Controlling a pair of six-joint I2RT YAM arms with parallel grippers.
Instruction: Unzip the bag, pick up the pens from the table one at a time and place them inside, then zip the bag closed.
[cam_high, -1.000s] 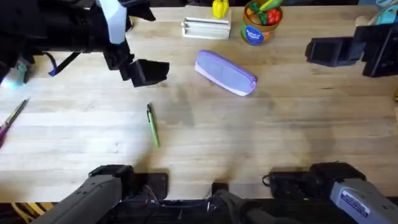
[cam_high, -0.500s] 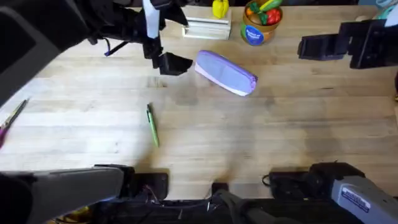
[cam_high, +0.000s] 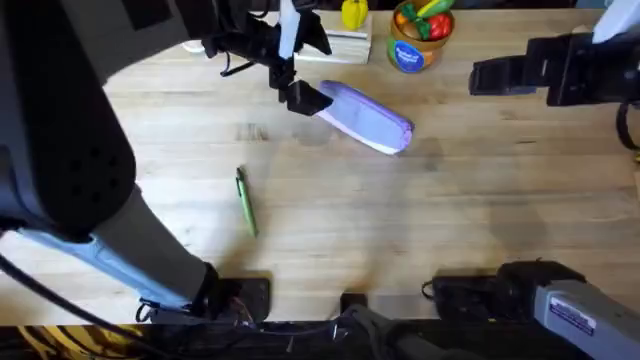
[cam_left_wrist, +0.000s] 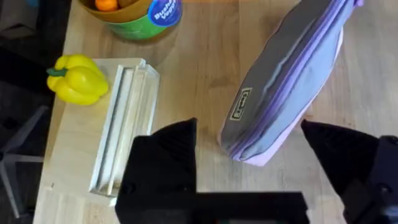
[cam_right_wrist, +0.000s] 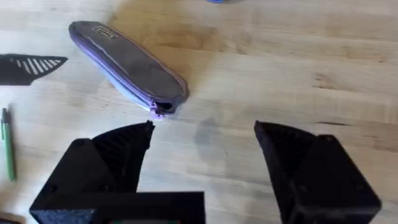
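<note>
The lavender bag (cam_high: 365, 117) lies zipped and slanted on the table (cam_high: 400, 220), toward the back middle. My left gripper (cam_high: 303, 97) has reached across to the bag's left end. In the left wrist view its fingers (cam_left_wrist: 165, 162) stand open on either side of that end of the bag (cam_left_wrist: 286, 74). A light green pen (cam_high: 246, 200) lies on the table to the front left of the bag. My right gripper (cam_high: 488, 77) hovers open at the back right, well clear of the bag (cam_right_wrist: 124, 62). The right wrist view also catches the pen (cam_right_wrist: 7, 146).
Behind the bag stand a pale wooden box (cam_high: 332, 43), a yellow toy pepper (cam_high: 353, 13) and a tub of toy vegetables (cam_high: 420, 35). My left arm looms large and dark over the table's left side. Bare wood lies in front of the bag.
My left gripper has swung right and toward the back, from well left of the bag up to its left end. The right gripper has drifted slightly left. Bag and green pen stay put.
</note>
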